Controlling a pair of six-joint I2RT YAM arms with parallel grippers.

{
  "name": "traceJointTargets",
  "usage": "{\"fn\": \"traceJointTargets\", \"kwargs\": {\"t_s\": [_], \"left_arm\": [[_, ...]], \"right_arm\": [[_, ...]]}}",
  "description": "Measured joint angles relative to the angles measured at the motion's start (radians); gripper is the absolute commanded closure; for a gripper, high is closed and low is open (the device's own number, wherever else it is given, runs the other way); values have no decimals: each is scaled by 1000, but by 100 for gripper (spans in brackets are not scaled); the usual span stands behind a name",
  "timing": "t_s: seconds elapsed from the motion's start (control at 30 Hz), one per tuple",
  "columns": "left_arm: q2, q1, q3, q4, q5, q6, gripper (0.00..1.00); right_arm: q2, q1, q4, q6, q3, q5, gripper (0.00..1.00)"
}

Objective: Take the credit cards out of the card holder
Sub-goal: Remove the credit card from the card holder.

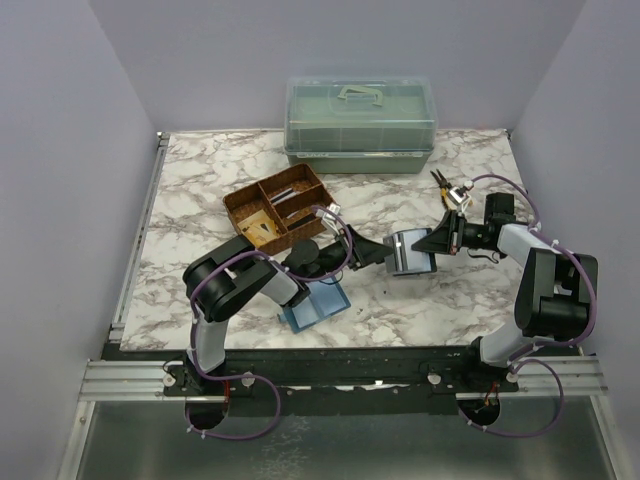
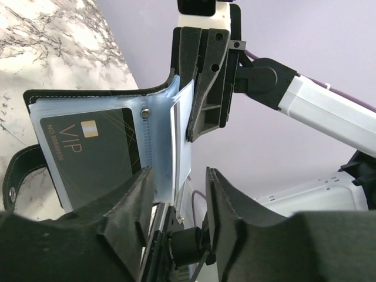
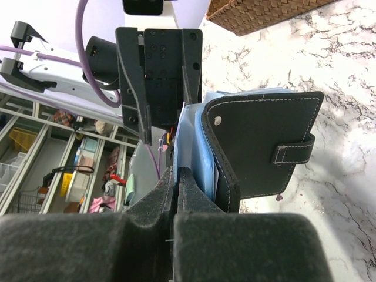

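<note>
Black card holder [image 3: 264,141] pinched by right fingers [image 3: 154,205]; left fingers [image 2: 129,205] spread; wicker tray [image 1: 232,203], blue folder [image 1: 318,305], lidded box [image 1: 360,125] near.

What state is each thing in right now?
Card holder: open, held in the air.
VIP card: tucked inside the card holder.
Left gripper: open, at the card holder's edge.
Right gripper: shut on the card holder.
Box: lid shut.
</note>
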Motion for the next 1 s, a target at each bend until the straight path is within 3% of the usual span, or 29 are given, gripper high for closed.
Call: {"fn": "traceJointTargets", "kwargs": {"t_s": [0.73, 0.8, 0.83, 0.87, 1.0], "left_arm": [[66, -5, 94, -3, 26, -18, 48], [79, -6, 108, -3, 34, -25, 36], [86, -7, 117, -3, 38, -28, 8], [90, -8, 125, -4, 39, -30, 2], [93, -10, 144, 5, 50, -47, 8]], "right_arm": [[0, 0, 0, 0, 0, 0, 100], [0, 0, 0, 0, 0, 0, 100], [0, 0, 0, 0, 0, 0, 100], [0, 0, 1, 0, 0, 1, 100], [0, 0, 5, -1, 0, 11, 100]]}}
